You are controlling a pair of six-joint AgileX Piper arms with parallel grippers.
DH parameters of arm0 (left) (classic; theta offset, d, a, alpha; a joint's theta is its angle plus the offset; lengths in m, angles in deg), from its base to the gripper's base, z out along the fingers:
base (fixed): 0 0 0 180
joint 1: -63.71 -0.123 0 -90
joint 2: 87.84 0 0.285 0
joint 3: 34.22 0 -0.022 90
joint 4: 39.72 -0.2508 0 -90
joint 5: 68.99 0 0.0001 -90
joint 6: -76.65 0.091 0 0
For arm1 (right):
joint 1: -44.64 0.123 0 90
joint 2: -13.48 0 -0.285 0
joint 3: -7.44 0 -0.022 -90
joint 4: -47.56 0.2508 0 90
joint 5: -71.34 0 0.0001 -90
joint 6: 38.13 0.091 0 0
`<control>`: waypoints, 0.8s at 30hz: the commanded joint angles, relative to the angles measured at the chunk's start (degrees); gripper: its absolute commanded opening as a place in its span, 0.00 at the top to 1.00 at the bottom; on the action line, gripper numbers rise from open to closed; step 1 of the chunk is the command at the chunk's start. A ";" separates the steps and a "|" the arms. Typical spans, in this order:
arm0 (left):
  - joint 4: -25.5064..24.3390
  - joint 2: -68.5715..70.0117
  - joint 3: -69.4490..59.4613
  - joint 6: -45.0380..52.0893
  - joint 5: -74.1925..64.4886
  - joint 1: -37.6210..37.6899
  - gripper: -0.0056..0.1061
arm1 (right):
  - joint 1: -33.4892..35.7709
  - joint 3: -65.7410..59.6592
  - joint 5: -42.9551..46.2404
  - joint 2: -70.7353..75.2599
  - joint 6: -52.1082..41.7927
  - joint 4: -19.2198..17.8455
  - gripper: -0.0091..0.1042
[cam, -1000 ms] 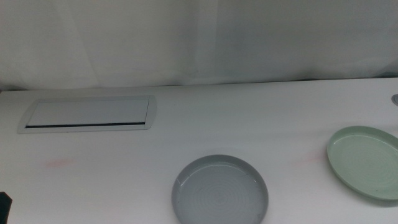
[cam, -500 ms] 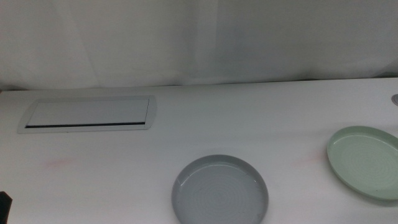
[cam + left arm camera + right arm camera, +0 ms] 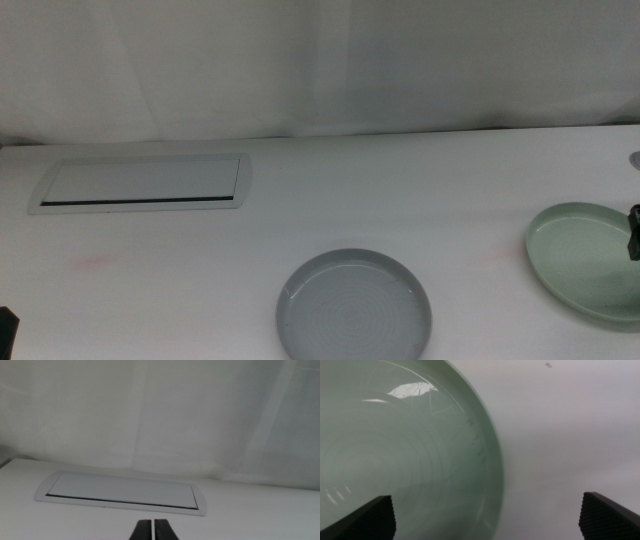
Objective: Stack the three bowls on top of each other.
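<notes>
Middle view takes in a white table (image 3: 400,190) that fills most of the scene, backed by a pale curtain (image 3: 320,60) hanging along its far edge. Toward the table's far left corner lies a flat white rectangular panel (image 3: 140,183) with a dark slot along its near side; the left wrist view shows the same panel (image 3: 122,493) lying ahead of the left gripper. The grey-blue bowl (image 3: 354,308), a shallow round dish with concentric rings inside, sits upright at the table's near edge, about midway along it, and its lowest part is cut off by the picture. The pale mint green bowl (image 3: 585,262) sits upright near the table's right edge, well apart from the grey-blue one, with bare table between them. No third bowl shows in any view. The right gripper (image 3: 634,232) appears only as a small dark piece at the picture's right edge, over the right side of the mint bowl. In the right wrist view its two dark jaws stand wide apart, released, one over the bowl's inside and the other over the bare table, so that the mint green bowl (image 3: 395,450) has its rim running between them; whether either jaw touches the bowl cannot be told. The left gripper (image 3: 153,530) waits at the table's near left corner, its jaws clenched together with only a thin seam between them and nothing held.
</notes>
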 commanded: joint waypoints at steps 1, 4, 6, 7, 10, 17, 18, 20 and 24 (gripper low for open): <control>0.39 0.29 -2.26 -0.49 0.63 -0.16 0.98 | -0.51 0.26 2.18 -2.22 0.00 0.75 0.01; 0.39 0.29 -2.26 -0.49 0.16 -0.16 0.98 | -0.51 0.26 3.92 -4.21 0.45 1.68 0.01; 0.39 0.29 -2.26 -0.49 -0.66 -0.16 0.98 | -0.63 0.26 5.79 -5.81 2.87 1.67 0.01; 0.39 0.29 -2.26 -0.49 -0.66 -0.16 0.98 | -0.90 0.26 6.33 -6.12 3.91 1.67 0.01; 0.39 0.29 -2.26 -0.49 -0.66 -0.16 0.98 | -1.00 0.26 7.06 -7.17 5.08 1.67 0.01; 0.39 0.29 -2.26 -0.49 -0.66 -0.16 0.98 | -1.00 0.26 8.25 -8.85 4.30 1.55 0.01; 0.39 0.29 -2.26 -0.49 -0.66 -0.16 0.98 | -1.00 0.26 8.37 -9.12 4.30 1.55 0.01; 0.39 0.29 -2.26 -0.49 -0.66 -0.16 0.98 | -1.00 0.26 8.48 -9.74 4.30 1.55 0.02; 0.39 0.29 -2.26 -0.49 -0.66 -0.16 0.98 | -1.00 0.26 7.88 -11.98 4.54 1.65 0.14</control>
